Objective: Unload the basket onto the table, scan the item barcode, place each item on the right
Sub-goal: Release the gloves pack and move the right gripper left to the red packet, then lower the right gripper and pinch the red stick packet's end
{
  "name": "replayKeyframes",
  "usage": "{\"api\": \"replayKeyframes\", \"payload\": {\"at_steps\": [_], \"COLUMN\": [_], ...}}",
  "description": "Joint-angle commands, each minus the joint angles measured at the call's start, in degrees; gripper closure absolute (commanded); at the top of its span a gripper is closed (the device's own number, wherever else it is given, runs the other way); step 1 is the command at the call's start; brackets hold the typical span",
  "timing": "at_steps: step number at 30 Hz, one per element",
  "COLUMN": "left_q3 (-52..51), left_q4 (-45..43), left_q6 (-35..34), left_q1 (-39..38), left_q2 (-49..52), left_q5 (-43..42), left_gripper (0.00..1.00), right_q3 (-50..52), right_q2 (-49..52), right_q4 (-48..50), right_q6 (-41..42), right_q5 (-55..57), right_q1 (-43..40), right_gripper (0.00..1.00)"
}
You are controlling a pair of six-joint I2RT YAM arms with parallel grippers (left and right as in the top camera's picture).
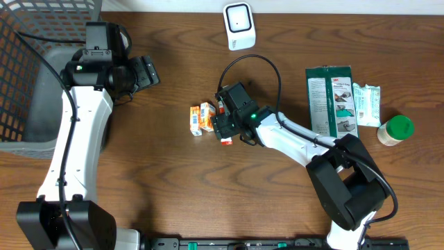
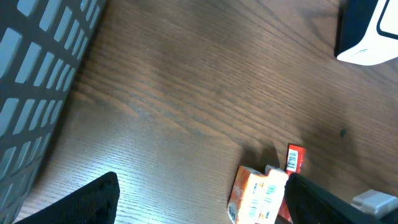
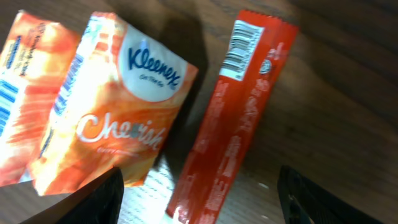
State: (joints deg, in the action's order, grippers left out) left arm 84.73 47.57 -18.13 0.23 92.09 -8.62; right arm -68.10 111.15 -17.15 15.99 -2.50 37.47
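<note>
A red wrapped bar [image 3: 236, 118] lies flat on the wooden table, its white barcode [image 3: 239, 46] facing up at the far end. My right gripper [image 3: 205, 205] is open and hovers low over it, with the bar's near end between the two fingers, neither visibly touching. In the overhead view the right gripper [image 1: 223, 125] covers most of the bar [image 1: 226, 140]. The white scanner [image 1: 238, 26] stands at the back centre. My left gripper [image 1: 146, 71] is open and empty, up at the far left near the basket. The left wrist view shows the scanner [image 2: 370, 31] and the bar [image 2: 294, 158].
Two orange Kleenex packs [image 1: 201, 118] lie just left of the bar, close to the right gripper's left finger [image 3: 93, 199]. A grey plastic basket [image 1: 28, 90] fills the left edge. A green packet [image 1: 331, 101], a wipes pack [image 1: 366, 104] and a green-lidded jar [image 1: 395, 130] sit at the right.
</note>
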Motion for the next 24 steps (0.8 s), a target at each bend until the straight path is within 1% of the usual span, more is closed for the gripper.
{"api": "replayKeyframes", "payload": {"at_steps": [1,10,16,20,24], "left_q3": [0.0,0.0,0.0,0.0,0.0], "left_q4": [0.0,0.0,0.0,0.0,0.0], "left_q6": [0.5,0.5,0.5,0.5,0.5], "left_q1": [0.1,0.1,0.1,0.1,0.1], "left_q2": [-0.5,-0.5,-0.5,-0.5,-0.5], "left_q5": [0.7,0.7,0.7,0.7,0.7], "left_gripper": [0.14,0.14,0.14,0.14,0.14], "right_q3": [-0.5,-0.5,-0.5,-0.5,-0.5], "right_q2": [-1.4,-7.9,-12.3,-12.5,-11.1], "right_q4": [-0.6,-4.8,-6.7,-6.7,-6.4], "right_q6": [0.7,0.7,0.7,1.0,4.0], "right_q5": [2.7,2.7,2.7,2.7,2.7], "right_q1": [-0.2,-2.3,-2.3,-1.7,-1.4], "right_gripper": [0.24,0.23,0.24,0.24,0.26]}}
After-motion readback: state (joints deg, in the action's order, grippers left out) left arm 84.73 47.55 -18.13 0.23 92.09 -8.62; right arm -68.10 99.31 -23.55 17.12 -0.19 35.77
